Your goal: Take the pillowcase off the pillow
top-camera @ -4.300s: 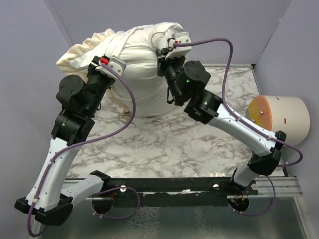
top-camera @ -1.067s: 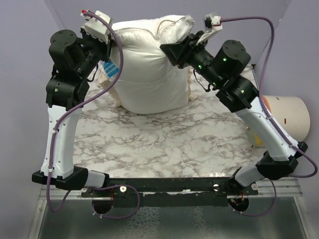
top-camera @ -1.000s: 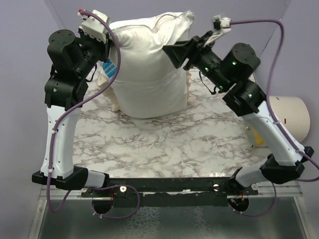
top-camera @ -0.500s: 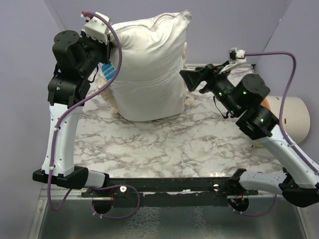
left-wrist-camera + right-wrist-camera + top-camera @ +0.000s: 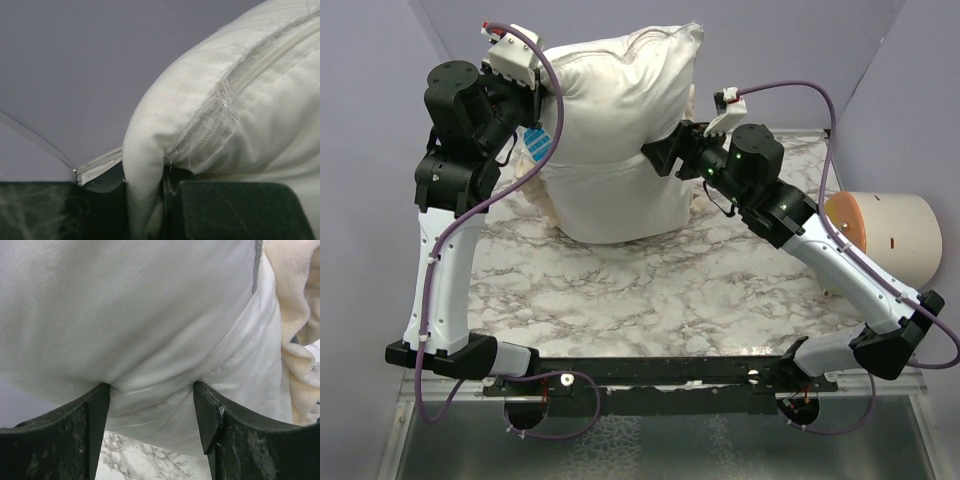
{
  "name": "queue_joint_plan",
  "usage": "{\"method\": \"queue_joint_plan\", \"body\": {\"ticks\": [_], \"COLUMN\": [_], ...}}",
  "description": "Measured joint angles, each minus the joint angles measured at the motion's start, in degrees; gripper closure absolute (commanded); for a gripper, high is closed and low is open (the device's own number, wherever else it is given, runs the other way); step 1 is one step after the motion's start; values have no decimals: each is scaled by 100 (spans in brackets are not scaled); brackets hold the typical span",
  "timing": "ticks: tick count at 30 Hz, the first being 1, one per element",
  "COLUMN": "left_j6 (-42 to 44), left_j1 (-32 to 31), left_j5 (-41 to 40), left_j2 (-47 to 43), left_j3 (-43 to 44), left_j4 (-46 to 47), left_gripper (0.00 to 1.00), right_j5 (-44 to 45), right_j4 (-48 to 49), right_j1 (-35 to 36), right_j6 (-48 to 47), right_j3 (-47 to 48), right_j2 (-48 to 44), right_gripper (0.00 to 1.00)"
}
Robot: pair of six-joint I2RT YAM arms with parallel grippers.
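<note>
One corner of the pillow (image 5: 620, 90) sits clamped in your left gripper (image 5: 145, 195). Your right gripper (image 5: 150, 390) is spread wide, with white fabric bulging between its fingers (image 5: 60, 440)

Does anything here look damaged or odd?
Yes: frayed threads stick out along the zipper seam of the plump white stuffed pillow, near the corner that the left tool pinches.
</note>
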Motion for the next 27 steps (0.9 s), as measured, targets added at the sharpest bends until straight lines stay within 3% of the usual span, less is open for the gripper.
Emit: {"method": "queue_joint_plan", "body": {"ticks": [12,19,27], "left_j6": [-7,-26,-236], "left_j1": [-2,-9,-15], "left_j5": [234,348,470], "left_j2": [0,0,48], "left_j3": [66,258,640], "left_j4": [-101,-334,-643], "left_gripper": [100,100,100], "right_j5": [256,254,55], "right_j4": [313,516,671], "right_j1": [-492,-688,-911], "right_j6": [236,387,542], "right_j3": [-935,-1397,-2081], "right_j2": [-173,-175,-170], "right_gripper": [51,68,74]}}
